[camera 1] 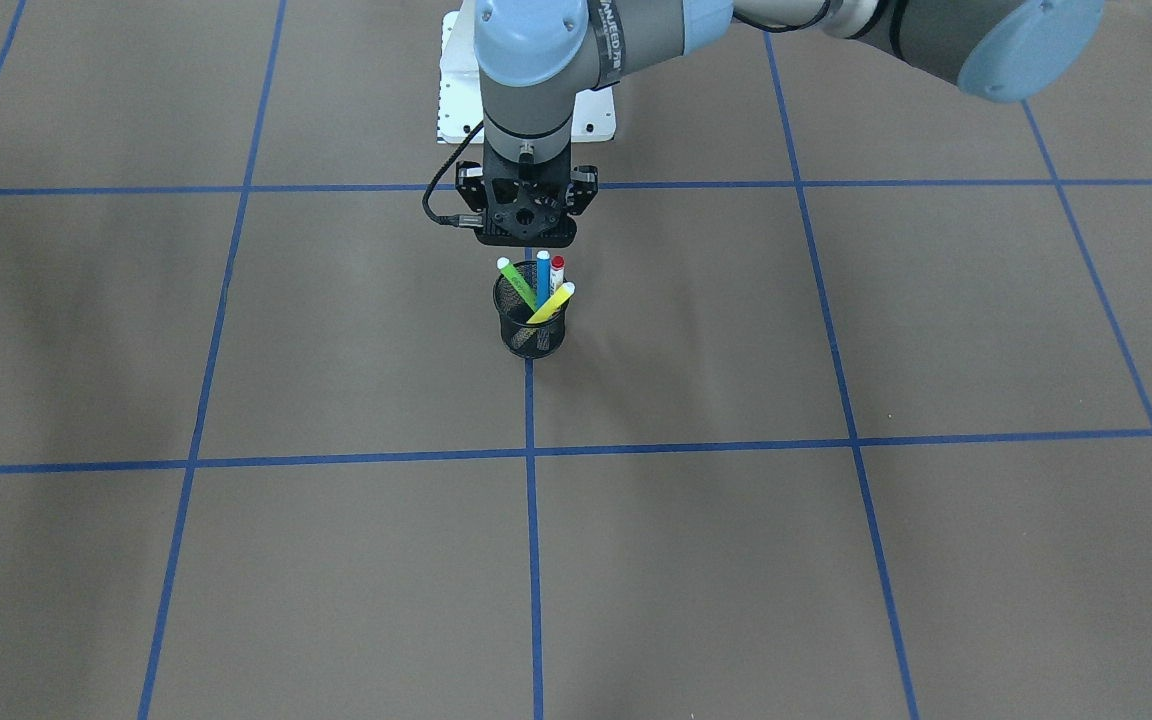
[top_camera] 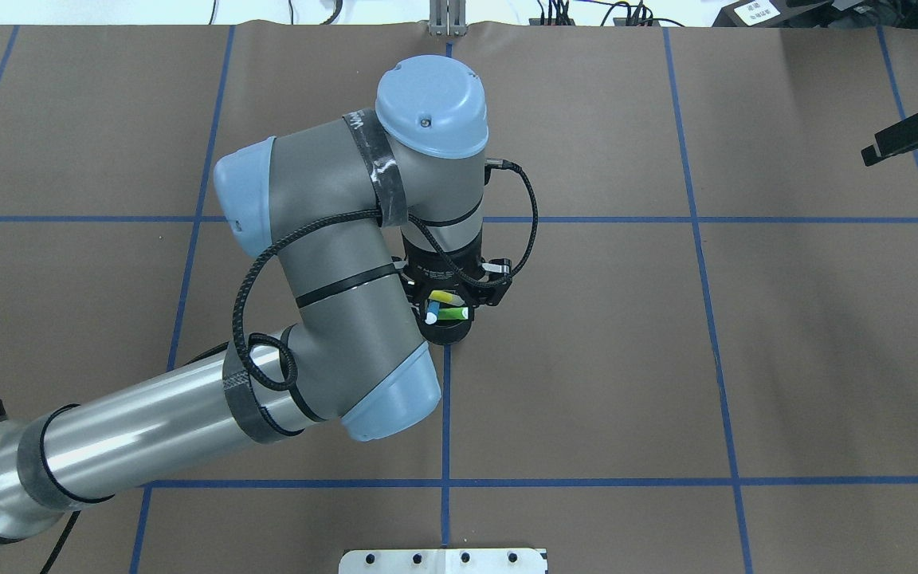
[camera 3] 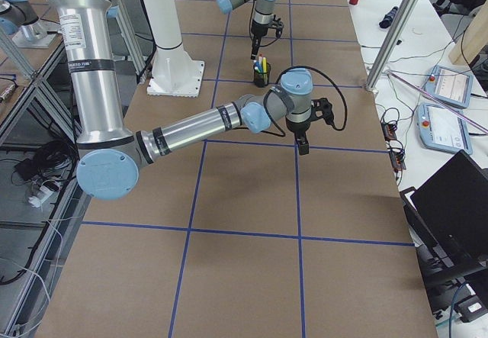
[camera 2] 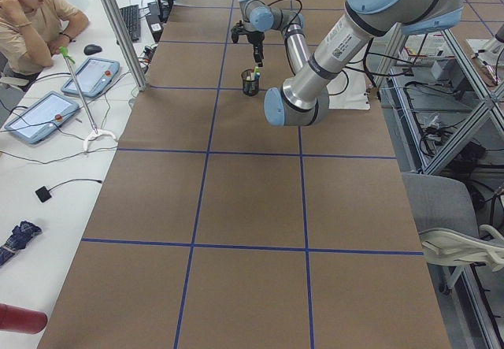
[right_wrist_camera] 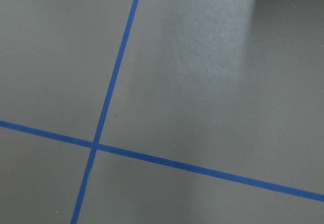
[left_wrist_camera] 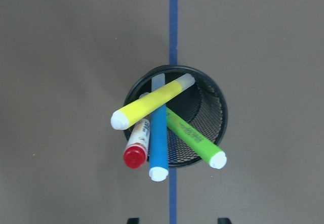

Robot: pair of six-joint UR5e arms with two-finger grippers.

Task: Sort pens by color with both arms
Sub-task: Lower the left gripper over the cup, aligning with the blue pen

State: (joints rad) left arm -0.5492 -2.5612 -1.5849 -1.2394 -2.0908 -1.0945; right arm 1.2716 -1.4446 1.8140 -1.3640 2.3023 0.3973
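The big left arm (top_camera: 331,319) fills the left half of the overhead view and bends down over the middle of the picture. Under it the brown counter (top_camera: 666,359) with blue tape lines runs to every edge. The right arm (camera 3: 191,128) reaches over the middle of the right side view. Its gripper (camera 3: 303,146) points down at bare counter, well apart from the pens. I cannot tell if that gripper is released or clenched.

The black mesh cup (left_wrist_camera: 215,100) stands on a blue line in the middle of the left wrist view. All four pens lean inside it. The yellow pen (left_wrist_camera: 152,101) lies across the top of the blue pen (left_wrist_camera: 158,138). The green pen (left_wrist_camera: 195,138) leans to the lower right and the red pen (left_wrist_camera: 137,145) to the lower left.

The left gripper (left_wrist_camera: 176,220) hangs right above the cup, released, holding nothing.

The pens are crossed and close together, so the gripper could pinch two at once. Pulling the blue pen could drag the yellow one out. The cup looks light, so a slanted pull could tip it over.
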